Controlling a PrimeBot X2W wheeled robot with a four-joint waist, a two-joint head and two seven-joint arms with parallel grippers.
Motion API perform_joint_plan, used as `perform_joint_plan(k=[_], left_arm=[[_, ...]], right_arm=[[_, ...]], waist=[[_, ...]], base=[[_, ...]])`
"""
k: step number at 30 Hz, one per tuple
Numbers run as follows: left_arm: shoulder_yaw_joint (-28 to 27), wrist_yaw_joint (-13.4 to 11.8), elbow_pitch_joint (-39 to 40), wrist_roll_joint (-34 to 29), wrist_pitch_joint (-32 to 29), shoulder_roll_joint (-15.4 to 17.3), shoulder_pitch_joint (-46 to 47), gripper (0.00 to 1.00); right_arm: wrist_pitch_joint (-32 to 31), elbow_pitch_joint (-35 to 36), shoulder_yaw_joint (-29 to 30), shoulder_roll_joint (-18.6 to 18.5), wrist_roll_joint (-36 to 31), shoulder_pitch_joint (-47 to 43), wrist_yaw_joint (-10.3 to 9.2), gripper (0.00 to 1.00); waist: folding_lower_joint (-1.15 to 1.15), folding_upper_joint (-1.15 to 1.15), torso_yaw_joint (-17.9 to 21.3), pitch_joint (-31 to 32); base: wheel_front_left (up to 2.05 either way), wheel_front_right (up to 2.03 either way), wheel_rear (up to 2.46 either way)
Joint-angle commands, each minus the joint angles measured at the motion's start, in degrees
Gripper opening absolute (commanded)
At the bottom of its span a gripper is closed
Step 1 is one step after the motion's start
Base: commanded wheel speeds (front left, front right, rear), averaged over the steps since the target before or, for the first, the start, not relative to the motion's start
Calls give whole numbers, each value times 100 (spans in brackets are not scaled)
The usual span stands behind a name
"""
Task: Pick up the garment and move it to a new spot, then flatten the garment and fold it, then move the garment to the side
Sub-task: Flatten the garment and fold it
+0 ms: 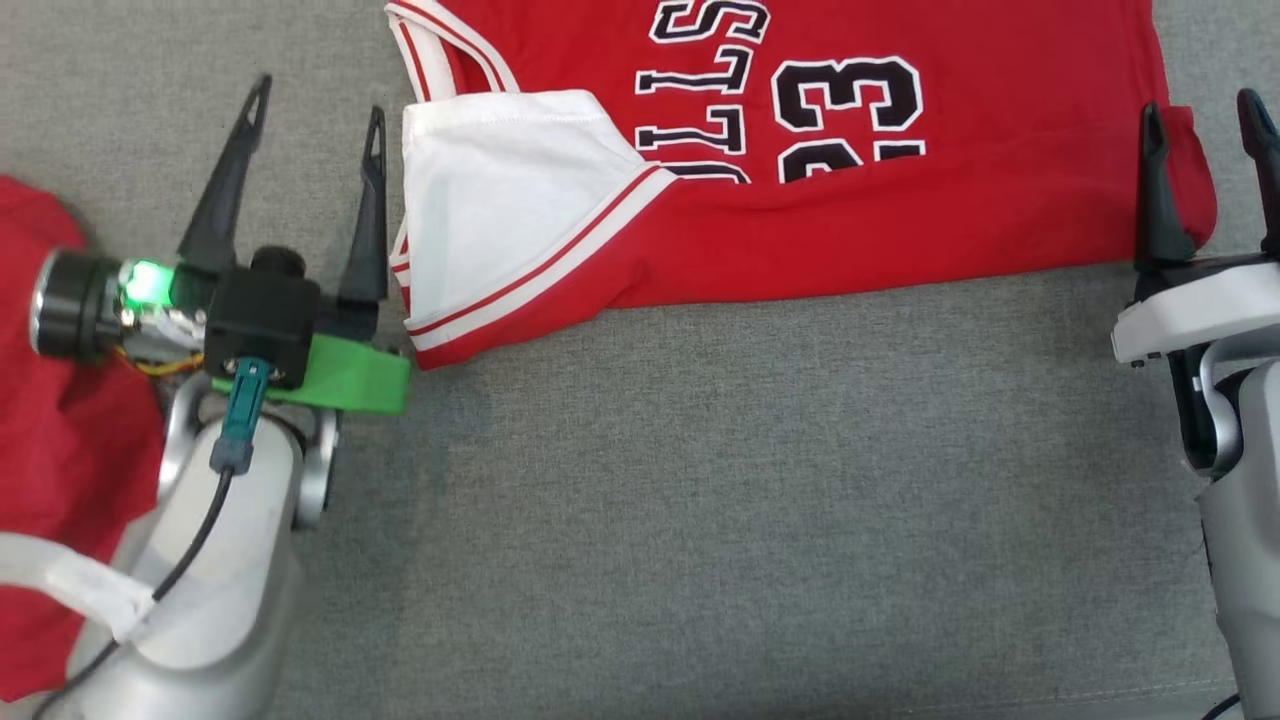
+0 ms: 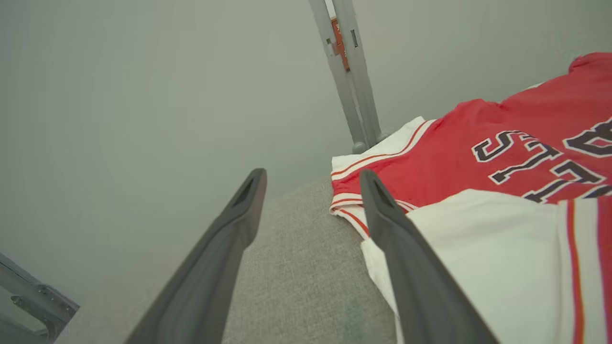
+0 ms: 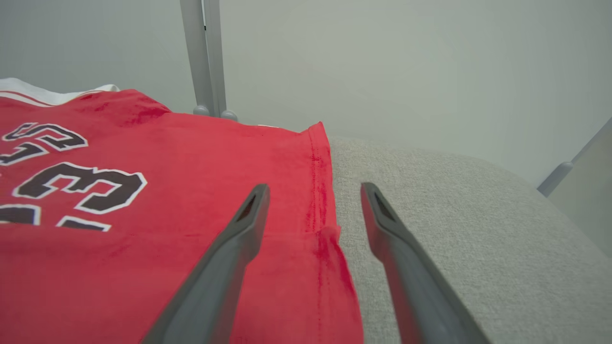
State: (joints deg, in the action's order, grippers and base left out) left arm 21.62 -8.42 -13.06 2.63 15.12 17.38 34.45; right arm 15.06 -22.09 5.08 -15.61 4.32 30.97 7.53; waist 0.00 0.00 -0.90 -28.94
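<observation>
Jersey (image 1: 900, 220): red, spread flat on the far part of the tabletop (image 1: 750, 500), with a white fold at its left end.
Left tool (image 1: 319, 96): fingers spread, empty, over bare tabletop just beside the white fold.
Right tool (image 1: 1201, 102): fingers spread, empty, straddling the jersey's right hem; one finger over the jersey, the other over the tabletop.
Second garment (image 1: 60, 450): red, at the near left.

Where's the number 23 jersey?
Head view, top centre: the red jersey lies on the grey cushion, left end effector beside it, right end effector straddling its edge.
</observation>
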Motion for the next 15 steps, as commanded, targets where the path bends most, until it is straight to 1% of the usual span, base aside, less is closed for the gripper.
perform_joint_plan(k=[1, 3, 5, 9, 11, 15], left_arm=[[-125, -12, 118, 276, 3, -130, -407, 100], [-300, 126, 263, 671, 3, -301, -923, 100], [-441, 333, 332, 1008, 3, -498, -1422, 100], [-686, 674, 227, 1354, 3, -813, -2062, 100], [-788, 848, 82, 1440, 4, -958, -2135, 100], [-810, 1129, -478, 1399, 4, -1055, -1897, 100]], right_arm=[[12, 102, 39, 27, 36, -153, -7, 100], [12, 193, 77, 78, 56, -335, -7, 100], [12, 263, 120, 123, 87, -492, -7, 100], [12, 317, 215, 163, 130, -761, -7, 100], [12, 314, 269, 167, 155, -864, -7, 100], [12, 241, 329, 170, 167, -944, -7, 100]], waist=[[0, 0, 25, 165], [0, 0, 34, 266], [0, 0, 31, 341], [0, 0, 3, 429], [0, 0, -40, 447], [0, 0, -67, 449]], base=[[0, 0, 0], [0, 0, 0], [0, 0, 0], [0, 0, 0], [0, 0, 0], [0, 0, 0]])
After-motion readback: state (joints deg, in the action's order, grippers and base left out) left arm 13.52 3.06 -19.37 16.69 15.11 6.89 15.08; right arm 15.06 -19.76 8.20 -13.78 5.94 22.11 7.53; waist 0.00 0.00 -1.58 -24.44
